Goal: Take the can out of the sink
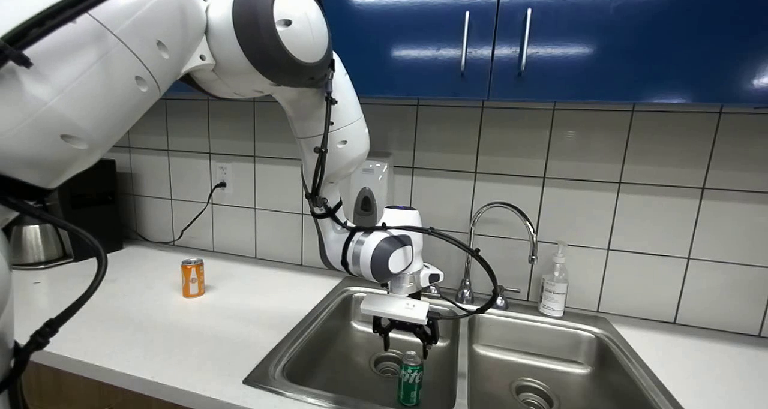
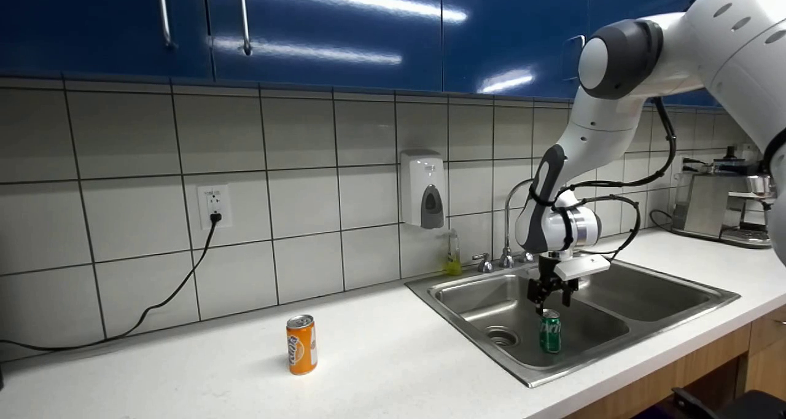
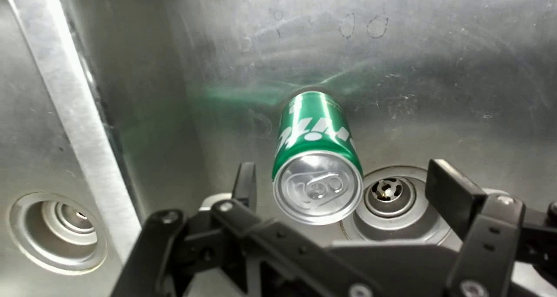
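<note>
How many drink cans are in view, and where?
2 cans: the green can stands upright in the sink, near the open claw; the orange can stands upright on the counter. Others could be hidden behind the arm.

Blue cabinets (image 2: 368, 33), tiled wall (image 2: 304, 201), white countertop (image 2: 393, 351)

The green can (image 3: 317, 151) stands in the sink (image 1: 336, 358).

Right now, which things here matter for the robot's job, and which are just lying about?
Job:
green can, upright in the sink
pincer, open, gripping nothing

Lying about:
orange can on the counter
pump bottle
wall dispenser
</note>
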Robot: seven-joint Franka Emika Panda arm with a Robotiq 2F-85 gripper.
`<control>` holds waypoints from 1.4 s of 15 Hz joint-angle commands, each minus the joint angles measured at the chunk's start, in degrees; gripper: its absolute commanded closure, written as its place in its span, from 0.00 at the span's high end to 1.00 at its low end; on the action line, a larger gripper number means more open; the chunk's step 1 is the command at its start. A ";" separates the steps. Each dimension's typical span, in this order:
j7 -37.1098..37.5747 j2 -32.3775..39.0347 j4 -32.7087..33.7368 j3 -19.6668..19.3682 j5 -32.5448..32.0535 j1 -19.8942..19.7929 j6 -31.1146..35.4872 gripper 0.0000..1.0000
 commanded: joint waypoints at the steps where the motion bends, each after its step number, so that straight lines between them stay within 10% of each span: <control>1: 2.87 2.55 3.51 -0.06 -2.43 -0.67 -1.23 1.00; 21: 4.47 8.56 8.59 -0.42 -3.13 -0.29 -2.25 1.00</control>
